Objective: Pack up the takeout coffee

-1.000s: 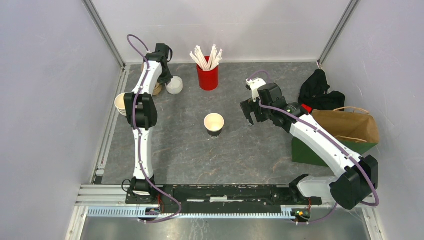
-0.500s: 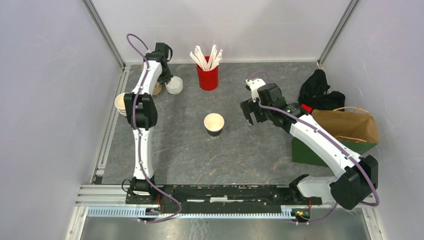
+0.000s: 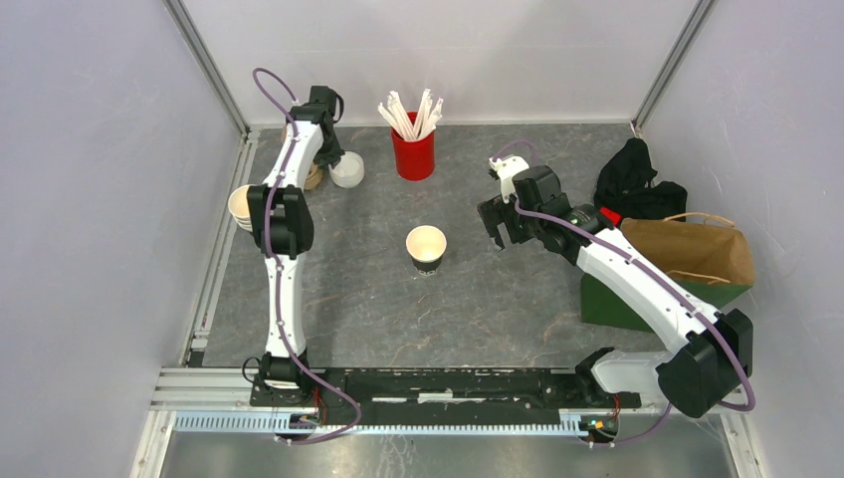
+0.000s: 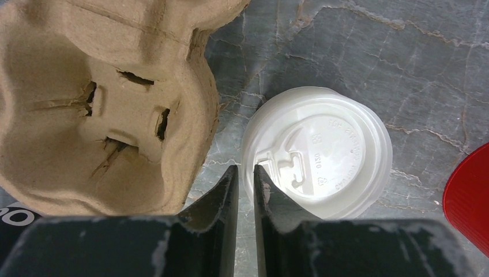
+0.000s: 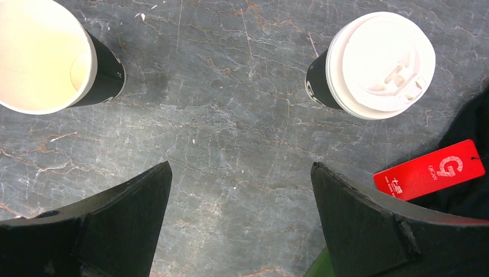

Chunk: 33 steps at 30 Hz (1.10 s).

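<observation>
One takeout coffee (image 5: 375,63), a black cup with a white sip lid, stands on the table in the right wrist view, beyond my right finger. My right gripper (image 5: 241,167) (image 3: 503,221) hangs open and empty over bare table, between that cup and a lidless black cup (image 5: 40,52) (image 3: 426,247). The top view hides the lidded cup under the right arm. At the far left my left gripper (image 4: 245,170) hovers at the left rim of a stack of white lids (image 4: 317,153) (image 3: 346,169). Its jaws are open by only a narrow slit, with nothing between them.
A brown pulp cup carrier (image 4: 98,109) (image 3: 314,177) lies left of the lids. A red holder of straws (image 3: 413,149) stands at the back. Stacked lidless cups (image 3: 239,207) sit by the left wall. A paper bag (image 3: 697,249), black cloth (image 3: 637,184) and its red tag (image 5: 429,168) are on the right.
</observation>
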Each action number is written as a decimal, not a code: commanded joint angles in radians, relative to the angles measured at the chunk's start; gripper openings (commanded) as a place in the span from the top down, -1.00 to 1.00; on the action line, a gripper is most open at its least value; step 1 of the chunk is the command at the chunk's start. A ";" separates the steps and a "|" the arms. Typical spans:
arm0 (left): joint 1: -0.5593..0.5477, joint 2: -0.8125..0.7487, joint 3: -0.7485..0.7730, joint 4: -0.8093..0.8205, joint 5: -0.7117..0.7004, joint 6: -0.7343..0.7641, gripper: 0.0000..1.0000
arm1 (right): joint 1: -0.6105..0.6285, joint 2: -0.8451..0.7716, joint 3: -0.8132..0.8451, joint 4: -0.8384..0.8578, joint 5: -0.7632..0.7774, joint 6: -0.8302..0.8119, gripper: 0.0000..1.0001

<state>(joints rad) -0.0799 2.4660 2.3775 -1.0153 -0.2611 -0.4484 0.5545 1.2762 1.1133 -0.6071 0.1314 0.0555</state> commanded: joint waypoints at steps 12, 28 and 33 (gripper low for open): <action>0.008 0.019 0.047 0.017 -0.023 0.010 0.65 | 0.004 -0.017 -0.004 0.029 0.002 -0.001 -0.96; 0.008 -0.012 0.042 0.014 -0.012 0.015 0.56 | 0.005 -0.020 -0.005 0.030 0.003 -0.002 -0.96; 0.007 -0.022 0.043 0.017 -0.020 0.023 0.56 | 0.008 -0.020 -0.004 0.031 -0.001 -0.002 -0.96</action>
<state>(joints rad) -0.0795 2.4943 2.3833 -1.0157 -0.2611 -0.4480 0.5549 1.2762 1.1084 -0.6003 0.1314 0.0551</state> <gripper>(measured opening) 0.219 0.979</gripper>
